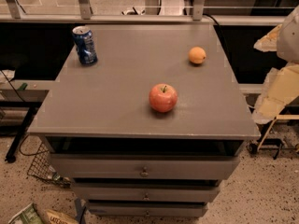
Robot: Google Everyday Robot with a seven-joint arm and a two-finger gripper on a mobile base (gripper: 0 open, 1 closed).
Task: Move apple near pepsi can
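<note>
Apple (163, 97) sits near front edge, pepsi can (85, 45) far-left (gripper at right edge of frame).

apple (163, 97): red-yellow, stem up, placed front-centre on cabinet top (117, 78) | pepsi can (85, 45): blue, stood upright at far-left corner, well apart | gripper: open, at right edge of picture

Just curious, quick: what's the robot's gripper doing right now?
Gripper: held open at the right edge of the picture. The apple sits free on the cabinet top.
</note>
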